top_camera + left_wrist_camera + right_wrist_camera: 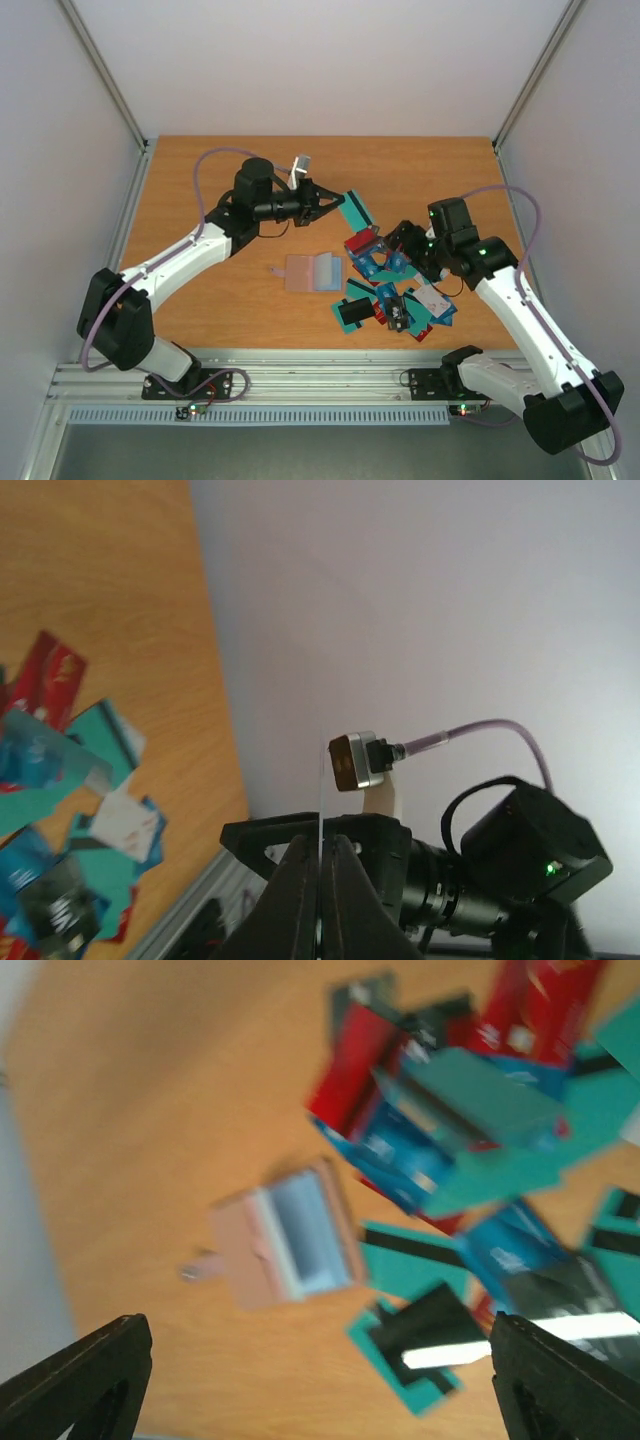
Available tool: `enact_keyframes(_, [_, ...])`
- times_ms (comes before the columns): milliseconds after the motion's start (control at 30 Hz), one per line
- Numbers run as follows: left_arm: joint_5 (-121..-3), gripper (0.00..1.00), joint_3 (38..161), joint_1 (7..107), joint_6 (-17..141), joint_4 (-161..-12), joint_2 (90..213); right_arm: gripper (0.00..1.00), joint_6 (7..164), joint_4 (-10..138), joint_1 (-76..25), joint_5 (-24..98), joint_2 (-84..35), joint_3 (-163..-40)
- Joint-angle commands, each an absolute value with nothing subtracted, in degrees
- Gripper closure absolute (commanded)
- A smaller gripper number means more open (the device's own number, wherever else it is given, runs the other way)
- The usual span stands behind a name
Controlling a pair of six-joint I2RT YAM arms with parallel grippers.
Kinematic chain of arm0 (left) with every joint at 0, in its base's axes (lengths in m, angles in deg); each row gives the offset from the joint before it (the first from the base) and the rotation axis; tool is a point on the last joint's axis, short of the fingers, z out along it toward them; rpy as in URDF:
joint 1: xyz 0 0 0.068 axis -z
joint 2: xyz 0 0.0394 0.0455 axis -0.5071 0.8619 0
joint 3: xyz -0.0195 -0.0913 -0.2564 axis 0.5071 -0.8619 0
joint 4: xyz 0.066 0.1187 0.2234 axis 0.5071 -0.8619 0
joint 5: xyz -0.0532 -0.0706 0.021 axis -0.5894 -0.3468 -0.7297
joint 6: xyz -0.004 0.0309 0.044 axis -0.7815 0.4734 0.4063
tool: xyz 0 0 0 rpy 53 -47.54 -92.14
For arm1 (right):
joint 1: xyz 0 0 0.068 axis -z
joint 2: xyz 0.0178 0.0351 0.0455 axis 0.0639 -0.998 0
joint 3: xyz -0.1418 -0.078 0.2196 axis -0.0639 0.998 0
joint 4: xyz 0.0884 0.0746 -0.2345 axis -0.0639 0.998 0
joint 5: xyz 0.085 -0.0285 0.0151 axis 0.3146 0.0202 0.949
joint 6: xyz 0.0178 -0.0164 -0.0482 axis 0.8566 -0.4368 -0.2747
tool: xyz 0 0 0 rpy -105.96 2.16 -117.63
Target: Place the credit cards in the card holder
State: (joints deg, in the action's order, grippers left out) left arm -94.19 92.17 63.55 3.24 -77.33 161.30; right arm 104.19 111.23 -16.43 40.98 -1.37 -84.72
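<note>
Card (355,212) gripped in left jaws — holder (311,272) apart, flat.

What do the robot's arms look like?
Both the left arm and right arm have white tube-shaped links with chunky black joints. A greyish-purple cable loops along each one. The right arm has a small green light. The left end effector and right end effector are black with two pointed fingers.
</note>
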Motion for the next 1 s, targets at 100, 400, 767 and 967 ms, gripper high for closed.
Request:
enact_keyframes(100, [-100.6, 1.0, 96.1, 63.3, 25.8, -100.6, 165.6, 0.05, 93.9, 117.8, -15.9, 43.9, -4.7, -86.4])
enact_keyframes(400, [-110.0, 1.0, 109.2, 63.3, 46.7, -124.1, 174.0, 0.06, 84.8, 108.9, -14.5, 61.6, -8.0, -86.3])
enact_keyframes(767, [-121.2, 1.0, 113.0, 63.3, 44.2, -117.9, 175.0, 0.31, 90.5, 91.7, -10.6, 85.9, -7.9, -80.2])
enact_keyframes(967, [-121.9, 1.0, 112.3, 63.3, 39.9, -113.6, 175.2, 0.51, 95.2, 84.6, -10.6, 90.4, -7.8, -78.4])
